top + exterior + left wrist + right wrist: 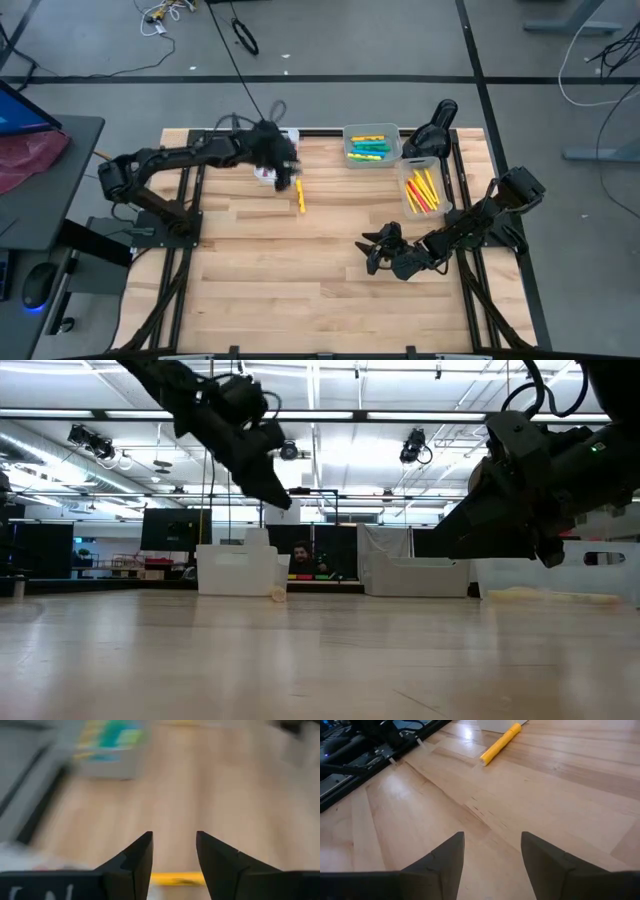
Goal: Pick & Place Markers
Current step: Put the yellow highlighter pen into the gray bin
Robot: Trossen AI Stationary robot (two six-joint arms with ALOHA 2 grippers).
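One yellow marker (300,193) lies flat on the wooden table, also seen in the right wrist view (501,742) and blurred in the left wrist view (177,879). My left gripper (290,168) hangs open above the table just beyond that marker's far end, with nothing between its fingers (174,837). My right gripper (368,250) stands open low over the table's right middle, pointing toward the marker, with only bare wood between its fingers (492,837). More markers lie in two bins at the back right.
A white bin (372,145) at the back holds green, yellow and teal markers. A second bin (425,190) to its right holds yellow and red ones. Another white bin (266,176) lies partly hidden under my left gripper. The near half of the table (300,300) is bare wood.
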